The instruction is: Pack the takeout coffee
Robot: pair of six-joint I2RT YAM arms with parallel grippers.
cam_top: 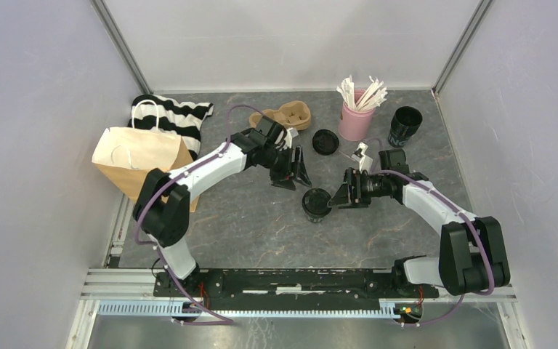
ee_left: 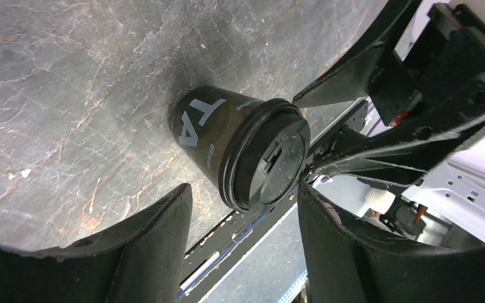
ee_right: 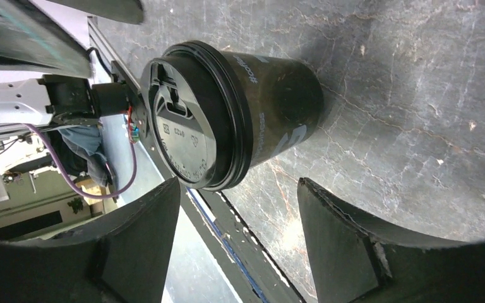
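the right gripper (cam_top: 338, 196) is wide open and has hold of nothing. in its wrist view the two dark fingers (ee_right: 132, 252) stand far apart at the lower edge, and their bases are cut off. just beyond the tips the lidded cup (cam_top: 316, 203) stands upright near the middle of the bench (cam_top: 261, 225). from above i cannot tell if a fingertip touches the cup wall, because the gripper body covers that side.

the left gripper (cam_top: 295, 180) is also spread open and empty. it hangs just on the far-left side of the same cup, apart from it, with its fingers (ee_left: 151, 246) pointing at it.

the pale lettering on this cup shows only in part. the left wrist view shows large signs, the small line beside them is too fine to read, and in the right wrist view the print turns away around the curve.

the second cup (cam_top: 405, 125) stands without a lid near the far right corner, and its inside is only black. a loose lid (cam_top: 325, 141) lies flat between the carrier tray (cam_top: 290, 115) and the pink cup (cam_top: 354, 123) of white sticks (cam_top: 362, 93), toward the far edge.

the paper bag (cam_top: 139, 154) stands at the left edge and hides part of the striped cloth (cam_top: 178, 113) in the far left corner.
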